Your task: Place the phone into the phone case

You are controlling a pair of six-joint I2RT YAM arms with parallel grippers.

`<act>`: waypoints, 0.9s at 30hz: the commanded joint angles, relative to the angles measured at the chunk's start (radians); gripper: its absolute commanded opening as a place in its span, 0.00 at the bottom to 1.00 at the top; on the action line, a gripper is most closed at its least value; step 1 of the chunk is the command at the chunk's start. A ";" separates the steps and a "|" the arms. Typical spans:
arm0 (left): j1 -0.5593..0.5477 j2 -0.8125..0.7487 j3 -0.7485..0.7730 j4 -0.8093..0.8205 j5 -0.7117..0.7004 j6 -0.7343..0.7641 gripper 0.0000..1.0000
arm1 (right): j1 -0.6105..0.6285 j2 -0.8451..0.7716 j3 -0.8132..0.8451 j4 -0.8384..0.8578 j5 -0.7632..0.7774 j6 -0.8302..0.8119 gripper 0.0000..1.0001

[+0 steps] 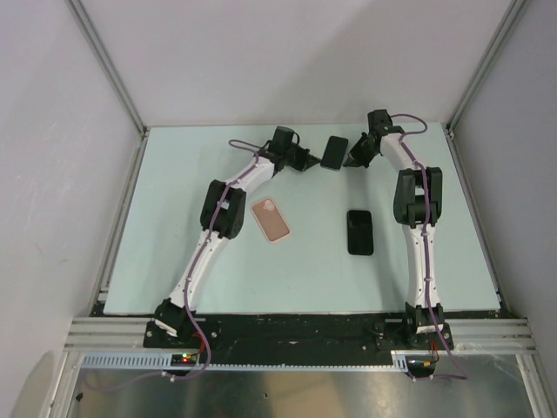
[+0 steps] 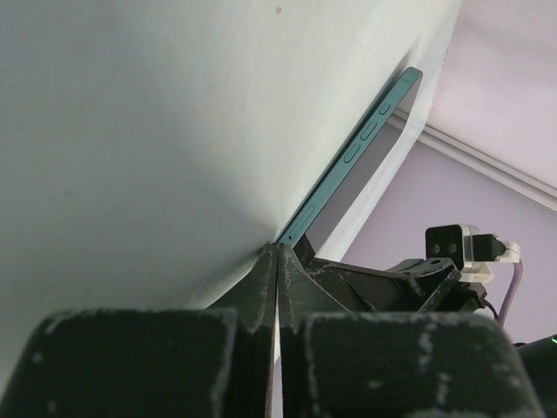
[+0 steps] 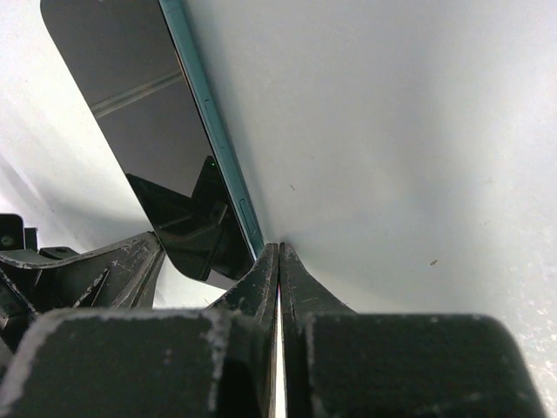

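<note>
Enclosed by pale wall panels on three sides, a light green worktop is seen from above, with both arm bases bolted along the lower edge of the frame. The phone, dark-faced with a teal rim, is found near the upper centre of the top view, close to the far wall and between the two arms' ends. The left claw is placed just left of it and the right claw just right of it. In the left wrist view the left claw is shown with its fingers pressed together, nothing gripped between them, the tips set against the lower end of the phone's buttoned teal edge. In the right wrist view the right claw is likewise drawn together on nothing, its tips touching the teal rim beside the dark screen, in which the claw is mirrored. Whether the phone lies flat or is tipped up on one side cannot be told. The pink phone case is laid open side up left of centre, well apart from the phone. A black rectangular object is laid flat right of centre, beside the right arm.
</note>
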 commanded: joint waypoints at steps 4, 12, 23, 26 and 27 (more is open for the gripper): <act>-0.019 0.020 0.056 -0.019 0.005 -0.018 0.00 | 0.014 0.037 0.042 -0.043 0.009 -0.054 0.00; -0.040 -0.007 0.027 -0.020 0.038 0.000 0.00 | 0.026 0.028 0.051 -0.060 0.008 -0.101 0.00; -0.080 -0.053 -0.047 -0.019 0.079 0.035 0.00 | 0.036 -0.038 -0.112 0.005 0.016 -0.108 0.00; -0.092 -0.062 -0.064 -0.019 0.085 0.042 0.00 | 0.031 -0.063 -0.162 0.023 0.020 -0.105 0.00; -0.096 -0.065 -0.069 -0.020 0.088 0.044 0.00 | 0.029 -0.071 -0.175 0.027 0.022 -0.106 0.00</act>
